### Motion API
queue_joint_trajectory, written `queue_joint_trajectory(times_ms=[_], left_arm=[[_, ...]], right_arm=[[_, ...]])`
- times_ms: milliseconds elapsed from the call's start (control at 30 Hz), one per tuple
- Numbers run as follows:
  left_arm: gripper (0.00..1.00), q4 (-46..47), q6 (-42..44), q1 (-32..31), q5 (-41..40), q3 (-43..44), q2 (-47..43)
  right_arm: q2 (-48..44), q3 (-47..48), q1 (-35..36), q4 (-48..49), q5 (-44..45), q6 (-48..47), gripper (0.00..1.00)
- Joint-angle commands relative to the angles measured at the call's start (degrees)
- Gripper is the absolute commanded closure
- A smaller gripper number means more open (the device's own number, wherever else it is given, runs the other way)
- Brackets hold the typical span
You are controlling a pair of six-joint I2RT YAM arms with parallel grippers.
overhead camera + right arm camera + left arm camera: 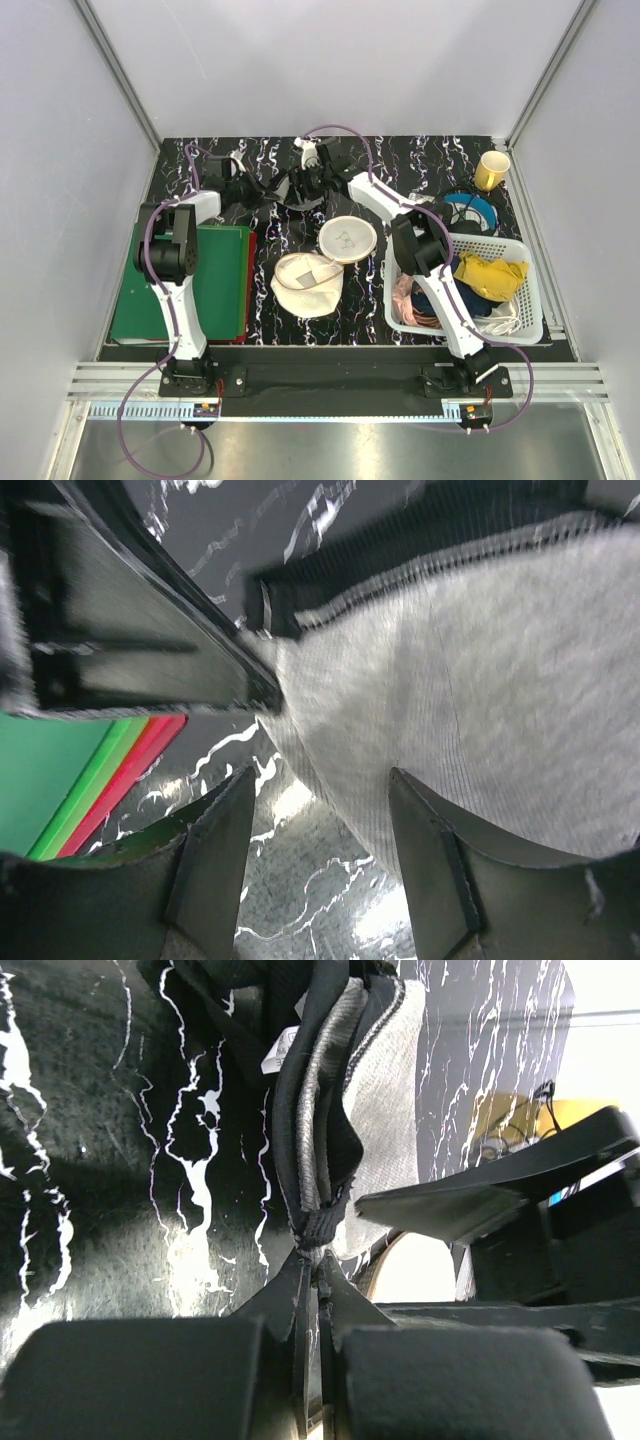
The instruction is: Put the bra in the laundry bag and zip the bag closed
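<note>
The bra (282, 190) is black with grey cups and hangs at the back of the table between my two grippers. My left gripper (252, 192) is shut on its dark band end (318, 1228), with the cups (330, 1090) bunched beyond the tips (315, 1260). My right gripper (303, 183) is open, its fingers (225, 830) either side of the lower edge of a grey cup (480, 680). The laundry bag (322, 265) lies open mid-table: a cream half with a small black mark (347, 238) and a second half (305, 288).
A white lattice basket (532, 305) of clothes stands at the right. A yellow cup (492, 170) and a blue tape roll (470, 212) are at the back right. A green board with a red edge (215, 285) lies at the left and shows in the right wrist view (70, 780).
</note>
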Motion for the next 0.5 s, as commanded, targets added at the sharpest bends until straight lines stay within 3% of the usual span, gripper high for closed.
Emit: queue_joint_trajectory(times_ms=[0, 300, 467], left_arm=[[1.00, 0.0, 2.1, 0.3, 4.2, 3.1, 1.5], [1.00, 0.0, 1.7, 0.2, 6.4, 3.2, 1.7], [1.00, 0.5, 1.2, 0.2, 7.3, 3.0, 1.3]], right_arm=[[0.5, 4.4, 0.3, 1.3, -0.6, -2.2, 0.37], [2.5, 6.9, 0.3, 1.3, -0.3, -2.7, 0.47], [3.1, 7.3, 0.5, 1.2, -0.5, -2.6, 0.48]])
